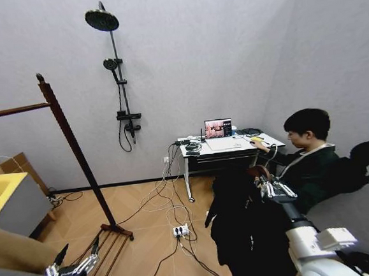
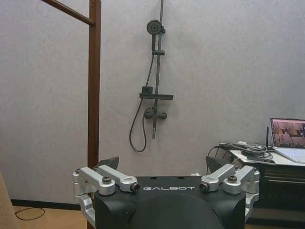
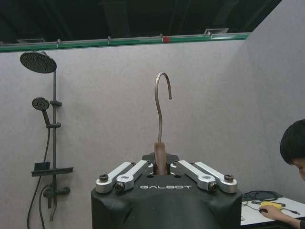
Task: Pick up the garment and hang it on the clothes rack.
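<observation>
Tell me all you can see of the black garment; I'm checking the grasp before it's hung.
The garment is plain black soft fabric, hanging long and limp in folds on the robot's right, off the floor and apart from the clothes rack. It hangs on a wooden hanger whose metal hook stands upright. The right gripper is shut on the hanger's neck.

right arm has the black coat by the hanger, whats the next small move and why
Probably carry it left toward the clothes rack. The right end effector is shut on the hanger, hook free and upright, with the garment hanging below, well right of the rack's rail. The left end effector sits low and open.
</observation>
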### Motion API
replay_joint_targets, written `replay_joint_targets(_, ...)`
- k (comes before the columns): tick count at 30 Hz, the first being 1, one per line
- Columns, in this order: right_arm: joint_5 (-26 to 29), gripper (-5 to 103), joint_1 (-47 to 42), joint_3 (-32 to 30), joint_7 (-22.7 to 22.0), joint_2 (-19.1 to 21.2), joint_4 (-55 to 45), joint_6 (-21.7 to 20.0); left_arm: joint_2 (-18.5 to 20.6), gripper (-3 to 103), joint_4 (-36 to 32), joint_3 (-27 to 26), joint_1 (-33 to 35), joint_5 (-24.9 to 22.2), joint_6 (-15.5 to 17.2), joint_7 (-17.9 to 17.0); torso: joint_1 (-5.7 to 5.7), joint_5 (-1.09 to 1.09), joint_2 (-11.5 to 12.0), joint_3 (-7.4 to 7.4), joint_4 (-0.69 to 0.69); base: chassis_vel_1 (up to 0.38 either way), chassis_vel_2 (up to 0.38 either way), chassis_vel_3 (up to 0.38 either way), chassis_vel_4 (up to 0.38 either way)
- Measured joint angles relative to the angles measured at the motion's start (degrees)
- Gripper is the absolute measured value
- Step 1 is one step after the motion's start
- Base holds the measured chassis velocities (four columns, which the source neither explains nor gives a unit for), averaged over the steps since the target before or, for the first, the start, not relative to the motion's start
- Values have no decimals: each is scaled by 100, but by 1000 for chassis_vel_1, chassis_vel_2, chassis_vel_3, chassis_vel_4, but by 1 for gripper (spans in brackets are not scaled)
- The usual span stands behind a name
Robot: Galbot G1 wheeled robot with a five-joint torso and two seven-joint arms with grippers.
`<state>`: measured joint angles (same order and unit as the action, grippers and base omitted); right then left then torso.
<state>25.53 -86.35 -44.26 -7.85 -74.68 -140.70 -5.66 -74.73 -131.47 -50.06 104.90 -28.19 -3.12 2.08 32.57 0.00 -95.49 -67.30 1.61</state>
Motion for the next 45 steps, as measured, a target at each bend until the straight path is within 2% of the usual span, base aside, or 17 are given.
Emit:
replay_joint_targets(21, -150, 9, -114, 147, 349, -4, 13, 175, 0, 100, 0, 0, 0, 0, 0, 0, -1, -1, 0, 0, 0, -84, 79, 97, -82)
replay_joint_targets(31, 32, 9, 380, 305, 493, 304, 409, 96, 0, 100, 0, 0, 0, 0, 0, 0, 1, 0, 0, -1, 0, 5, 10, 12, 12)
replay_joint_targets(41, 219, 9, 718, 276, 520, 649, 432, -9, 0, 100, 0, 0, 0, 0, 0, 0, 2, 0, 1, -1, 1, 58, 55, 58, 65)
replay_joint_targets(45, 218, 9, 732, 225, 528, 670, 324, -49, 0, 100, 0, 0, 0, 0, 0, 0, 2, 2, 2, -1, 0, 109, 69, 87, 98)
